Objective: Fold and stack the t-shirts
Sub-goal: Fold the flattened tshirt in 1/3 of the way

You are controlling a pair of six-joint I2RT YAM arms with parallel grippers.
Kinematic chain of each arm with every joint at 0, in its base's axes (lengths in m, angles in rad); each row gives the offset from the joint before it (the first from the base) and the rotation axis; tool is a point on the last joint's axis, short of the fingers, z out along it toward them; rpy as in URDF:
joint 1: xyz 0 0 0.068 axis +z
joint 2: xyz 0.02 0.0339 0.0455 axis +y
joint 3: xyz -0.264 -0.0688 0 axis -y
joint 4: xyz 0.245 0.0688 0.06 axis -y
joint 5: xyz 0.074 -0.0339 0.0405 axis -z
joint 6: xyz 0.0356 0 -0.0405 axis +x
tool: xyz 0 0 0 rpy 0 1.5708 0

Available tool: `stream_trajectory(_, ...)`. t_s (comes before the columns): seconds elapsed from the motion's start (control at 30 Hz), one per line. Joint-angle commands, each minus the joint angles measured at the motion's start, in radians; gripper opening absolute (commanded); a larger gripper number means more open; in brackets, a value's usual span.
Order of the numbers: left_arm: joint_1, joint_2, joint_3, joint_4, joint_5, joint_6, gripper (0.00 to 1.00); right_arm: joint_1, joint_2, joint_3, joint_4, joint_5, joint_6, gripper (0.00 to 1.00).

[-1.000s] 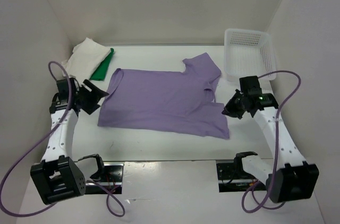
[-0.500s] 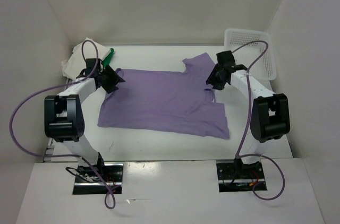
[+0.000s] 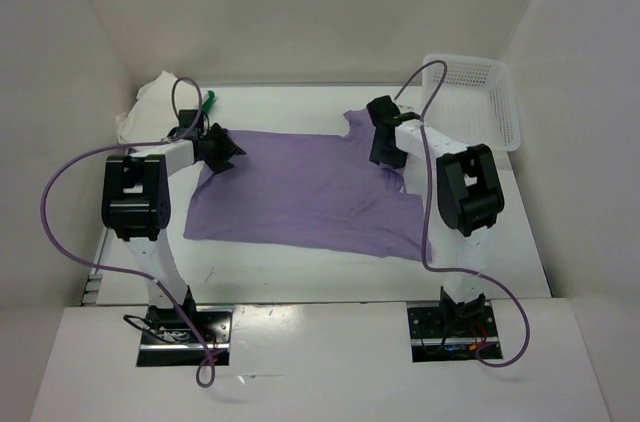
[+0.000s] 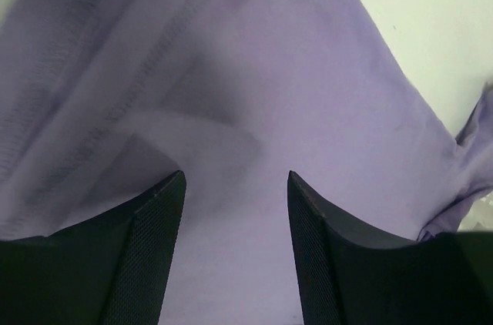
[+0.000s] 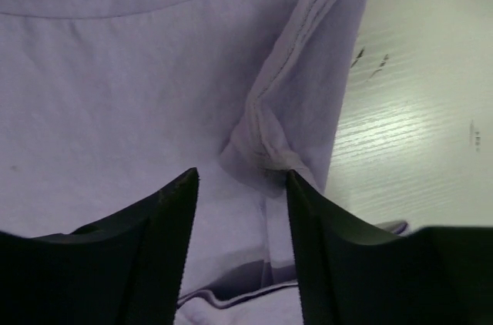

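The light purple t-shirt (image 3: 300, 187) lies spread flat in the middle of the table. My left gripper (image 3: 222, 149) hovers over its far left corner, jaws open, with only purple cloth (image 4: 254, 94) below them. Over the shirt's far right part, by the sleeve seam (image 5: 269, 140), my right gripper (image 3: 382, 145) also stands open and holds nothing. A white-cream t-shirt (image 3: 155, 102) lies bunched at the back left, and a sliver of the green t-shirt (image 3: 208, 102) peeks out beside it.
A white plastic lattice basket (image 3: 470, 97) stands at the back right. White walls close in the table on three sides. Purple cables loop from both arms.
Both arms have reached forward from the shirt's sides to its far corners. The right gripper has opened wide; the left has narrowed a little but stays open.
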Motion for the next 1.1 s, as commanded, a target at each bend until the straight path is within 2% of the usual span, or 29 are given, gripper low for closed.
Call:
stream_trajectory(0.0, 0.055, 0.015, -0.02, 0.04, -0.025, 0.015, 0.62, 0.002, 0.009, 0.075, -0.049, 0.123, -0.025, 0.53)
stream_trajectory(0.13, 0.108, 0.015, -0.039, 0.05, -0.025, -0.005, 0.62, 0.002, 0.02, 0.075, -0.071, 0.186, -0.025, 0.39)
stream_trajectory(0.27, 0.154, 0.024, -0.049, 0.039, -0.025, -0.005, 0.61, -0.008, 0.02, 0.064, -0.082, 0.229, -0.014, 0.18)
stream_trajectory(0.33, 0.168, 0.024, -0.049, 0.03, -0.049, 0.004, 0.61, -0.034, 0.006, 0.052, -0.082, 0.24, -0.014, 0.11)
stream_trajectory(0.4, 0.191, 0.015, -0.063, 0.03, -0.061, 0.013, 0.61, -0.059, -0.008, 0.029, -0.082, 0.24, -0.014, 0.06)
stream_trajectory(0.53, 0.221, -0.023, -0.092, 0.03, -0.095, 0.004, 0.61, -0.136, -0.08, -0.049, -0.062, 0.226, -0.003, 0.06)
stream_trajectory(0.57, 0.233, -0.045, -0.104, 0.019, -0.107, 0.004, 0.61, -0.136, -0.091, -0.063, -0.034, 0.235, -0.003, 0.1)
stream_trajectory(0.6, 0.233, -0.059, -0.105, 0.019, -0.107, 0.004, 0.61, -0.148, -0.101, -0.085, -0.024, 0.217, -0.003, 0.25)
stream_trajectory(0.7, 0.233, -0.135, -0.144, 0.019, -0.107, -0.039, 0.66, -0.148, -0.122, -0.068, -0.014, 0.186, -0.003, 0.42)
stream_trajectory(0.8, 0.233, -0.238, -0.192, 0.05, -0.094, -0.064, 0.69, -0.125, -0.147, -0.019, -0.051, 0.16, -0.003, 0.54)
stream_trajectory(0.9, 0.233, -0.316, -0.192, 0.05, -0.094, -0.074, 0.69, -0.099, -0.203, 0.016, -0.071, 0.132, -0.003, 0.54)
stream_trajectory(0.93, 0.233, -0.329, -0.192, 0.059, -0.094, -0.074, 0.69, -0.099, -0.218, 0.016, -0.071, 0.087, -0.023, 0.42)
stream_trajectory(1.0, 0.222, -0.329, -0.192, 0.059, -0.069, -0.074, 0.68, -0.084, -0.23, 0.016, -0.054, 0.033, -0.023, 0.3)
stream_trajectory(1.03, 0.211, -0.329, -0.192, 0.059, -0.058, -0.074, 0.68, -0.084, -0.214, 0.007, -0.054, -0.036, -0.023, 0.15)
stream_trajectory(1.07, 0.201, -0.329, -0.192, 0.059, -0.033, -0.074, 0.66, -0.084, -0.203, -0.006, -0.054, -0.07, -0.032, 0.12)
